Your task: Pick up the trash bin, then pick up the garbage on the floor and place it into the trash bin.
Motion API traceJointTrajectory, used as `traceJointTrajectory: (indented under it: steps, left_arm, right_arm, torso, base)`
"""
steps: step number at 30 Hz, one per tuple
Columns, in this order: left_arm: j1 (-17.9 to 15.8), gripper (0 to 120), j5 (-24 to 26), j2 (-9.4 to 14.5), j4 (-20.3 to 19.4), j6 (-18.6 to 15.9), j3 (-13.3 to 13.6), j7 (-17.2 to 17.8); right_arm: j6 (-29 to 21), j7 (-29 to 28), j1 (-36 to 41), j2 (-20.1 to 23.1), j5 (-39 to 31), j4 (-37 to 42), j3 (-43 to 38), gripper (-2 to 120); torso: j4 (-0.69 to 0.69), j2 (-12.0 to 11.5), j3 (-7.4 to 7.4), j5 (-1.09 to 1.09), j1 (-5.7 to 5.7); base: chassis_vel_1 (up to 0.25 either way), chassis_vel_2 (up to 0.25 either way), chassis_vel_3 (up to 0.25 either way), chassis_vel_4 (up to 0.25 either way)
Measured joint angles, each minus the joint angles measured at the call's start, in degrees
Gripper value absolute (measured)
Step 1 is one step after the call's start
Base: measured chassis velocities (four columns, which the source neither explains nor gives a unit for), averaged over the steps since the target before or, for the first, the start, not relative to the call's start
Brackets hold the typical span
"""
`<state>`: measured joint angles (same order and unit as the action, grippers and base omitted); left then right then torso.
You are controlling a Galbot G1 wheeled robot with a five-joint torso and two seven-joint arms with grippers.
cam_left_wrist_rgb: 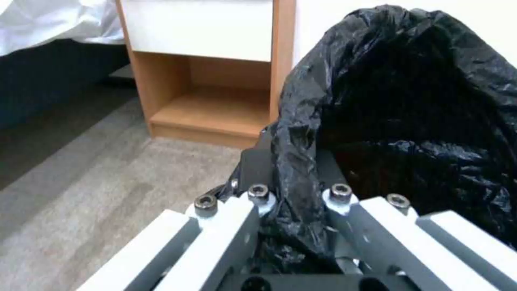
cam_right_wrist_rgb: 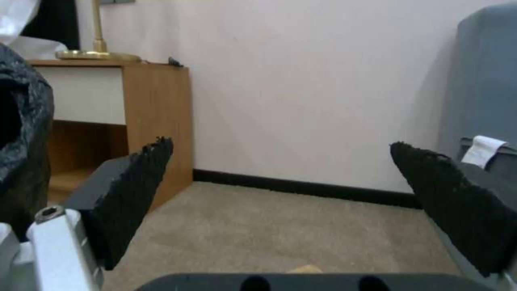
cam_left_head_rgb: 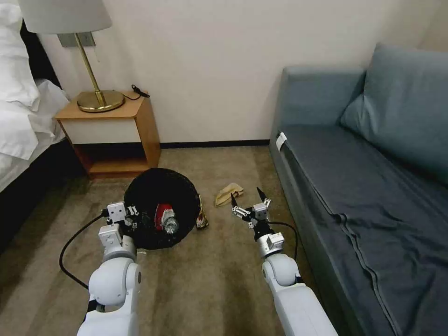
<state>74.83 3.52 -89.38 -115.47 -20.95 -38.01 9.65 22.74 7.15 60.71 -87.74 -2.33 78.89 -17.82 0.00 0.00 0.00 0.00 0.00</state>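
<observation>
Trash bin (cam_left_head_rgb: 161, 212) is held up off the carpet near the nightstand (cam_left_head_rgb: 114, 133), left gripper (cam_left_head_rgb: 133, 219) pinching its black-bagged rim. Red-and-white wrapper (cam_left_head_rgb: 163, 217) is lying inside. Right gripper (cam_left_head_rgb: 249, 198) is hovering wide open, empty, near tan paper (cam_left_head_rgb: 228, 192).

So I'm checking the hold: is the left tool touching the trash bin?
Touching. The left wrist view shows the left tool with its fingers on either side of the trash bin rim, pinching the black bag liner.
</observation>
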Motion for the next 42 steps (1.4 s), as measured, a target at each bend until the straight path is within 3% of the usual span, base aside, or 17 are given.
traceJointTrajectory:
  steps: [24,42]
  left_arm:
    - [0.5,4,1.7,0.6,-0.6,0.0,-1.3,0.9]
    - [0.0,4,2.0,0.3,0.5,0.4,-1.0,1.1]
  right_arm:
    - [0.7,1.2,-0.2,-0.8,0.9,-1.9,1.0,100]
    - [3.0,2.2,-1.1,-0.6,1.3,-4.6,1.8,100]
  torso:
    - [0.00,0.0,0.00,0.00,0.00]
    - [0.00,0.0,0.00,-0.01,0.00]
  base:
    - [-0.151,0.154,0.160,-0.160]
    - [-0.095,0.094,0.095,-0.103]
